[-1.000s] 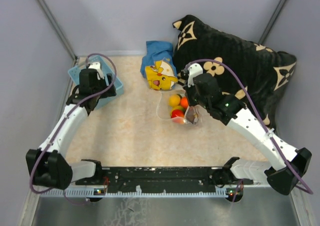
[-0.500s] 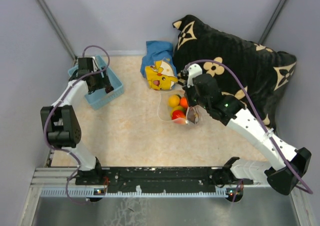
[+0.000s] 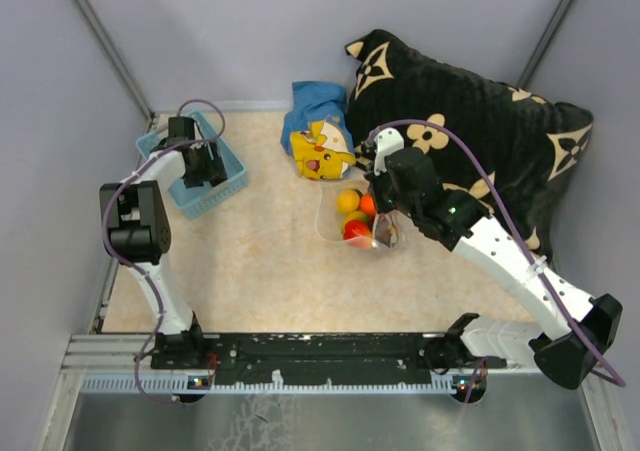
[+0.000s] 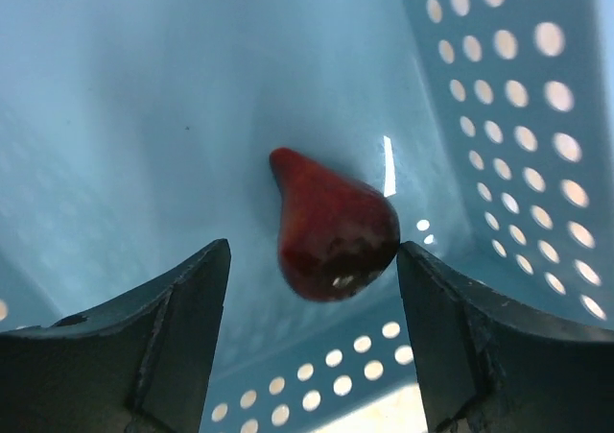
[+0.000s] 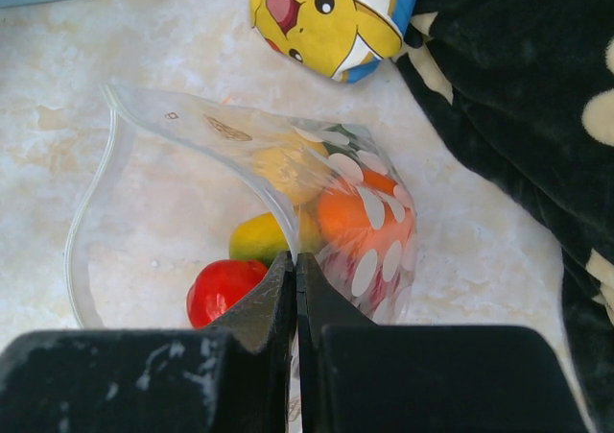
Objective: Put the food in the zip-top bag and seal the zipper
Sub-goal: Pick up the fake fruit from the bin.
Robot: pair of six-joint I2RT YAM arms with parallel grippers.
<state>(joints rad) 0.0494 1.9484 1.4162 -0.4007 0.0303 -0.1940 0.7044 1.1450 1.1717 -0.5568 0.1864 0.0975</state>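
Over the last second the left arm folded upright and carried the left hand down inside the light blue basket; the right arm did not move. Reading: the pick of another piece of food is under way, and the bag is staged to receive it. Left hand: fingers wide apart, touching nothing. A red pear-shaped fruit lies on the basket floor directly between and just ahead of the fingertips, its blunt end close to the right finger, no contact visible. Right hand: fingers pressed together, pinching the near edge of the zip-top bag and keeping the mouth gaping to the hand's left on the tabletop. Just beyond the fingertips, inside the bag, sit the orange, yellow and red fruits. The zipper is unsealed; sealing cannot begin until the red fruit is across.
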